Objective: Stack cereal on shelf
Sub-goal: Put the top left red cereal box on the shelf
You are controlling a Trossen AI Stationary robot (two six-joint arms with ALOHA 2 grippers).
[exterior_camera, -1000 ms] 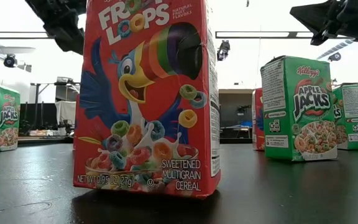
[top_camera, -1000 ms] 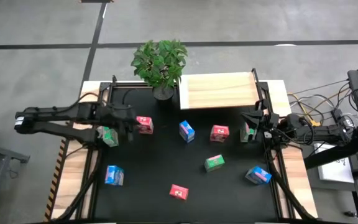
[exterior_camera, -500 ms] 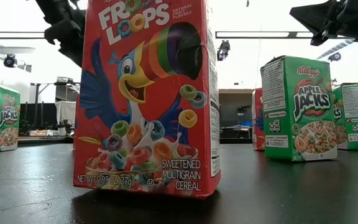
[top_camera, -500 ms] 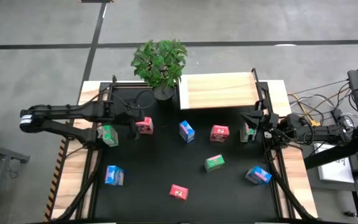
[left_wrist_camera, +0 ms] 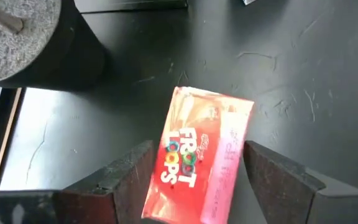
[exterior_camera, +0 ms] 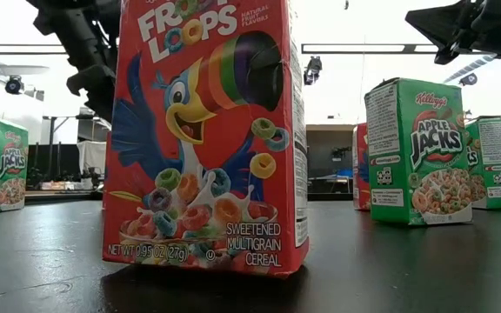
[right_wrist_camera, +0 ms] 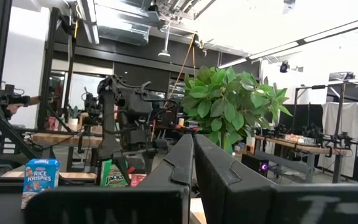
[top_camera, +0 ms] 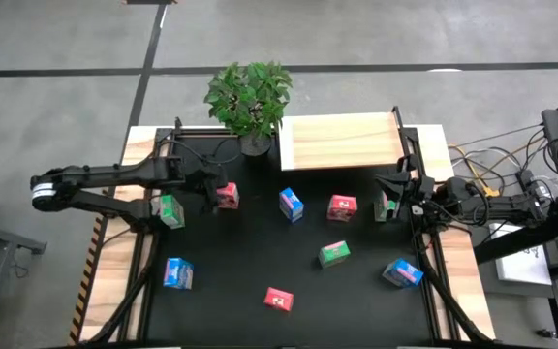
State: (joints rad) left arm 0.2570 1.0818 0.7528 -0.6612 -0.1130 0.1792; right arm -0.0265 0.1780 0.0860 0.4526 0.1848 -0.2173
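Note:
My left gripper [top_camera: 215, 188] [left_wrist_camera: 197, 163] is open and points down over a pink-red Froot Loops box [top_camera: 226, 195] [left_wrist_camera: 201, 155] standing on the black table; its fingers stand on either side of the box top without touching. A green box [top_camera: 170, 210] stands just left of it. Other boxes stand scattered: blue [top_camera: 291, 205], pink-red [top_camera: 342, 207], green [top_camera: 334, 254], blue [top_camera: 402, 273], blue [top_camera: 177, 273], pink-red [top_camera: 279, 300] [exterior_camera: 203, 139]. The pale wood shelf [top_camera: 342, 142] lies at the far edge. My right gripper [top_camera: 393, 184] [right_wrist_camera: 191, 155] is shut, hovering by a green box [top_camera: 386, 206] at the right edge.
A potted plant [top_camera: 250, 97] stands at the far edge, left of the shelf; its dark pot [left_wrist_camera: 36, 43] is close to my left gripper. Black frame rails [top_camera: 419, 242] run along the table's sides. Open black tabletop [top_camera: 240, 252] lies between the boxes.
My left gripper has moved a little toward the table's right and come down over the pink-red box, staying open. The boxes and my right arm have kept still.

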